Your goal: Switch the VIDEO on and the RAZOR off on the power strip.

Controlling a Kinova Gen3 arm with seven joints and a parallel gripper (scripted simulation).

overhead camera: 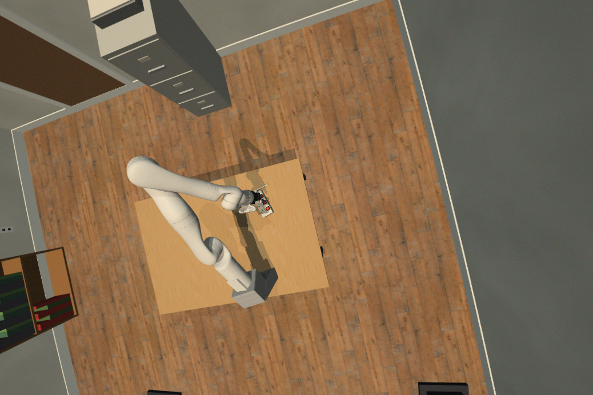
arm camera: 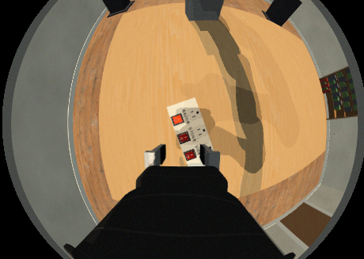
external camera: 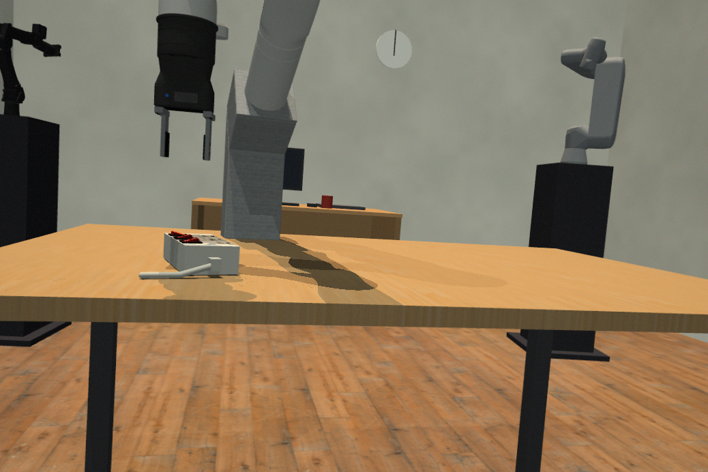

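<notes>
The white power strip (overhead camera: 265, 215) (external camera: 204, 259) (arm camera: 182, 105) lies flat on the table, switches up. In the wrist view the RAZOR switch (arm camera: 177, 119) at its far end glows bright orange. The middle STOVE switch (arm camera: 183, 137) and the nearest VIDEO switch (arm camera: 190, 155) are dark red and unlit. My gripper (external camera: 185, 157) (arm camera: 182, 151) is open and empty, fingers pointing down, well above the strip. In the wrist view, the VIDEO switch appears between the fingers, closer to the right one. The right finger partly covers the VIDEO label, and the gripper body hides the strip's near end.
A short white cord (external camera: 166, 275) sticks out from the strip's end near the edge of the table (external camera: 421, 278). My arm's grey base (external camera: 254, 183) stands at the table's opposite side. A filing cabinet (overhead camera: 185, 60) stands beyond the table.
</notes>
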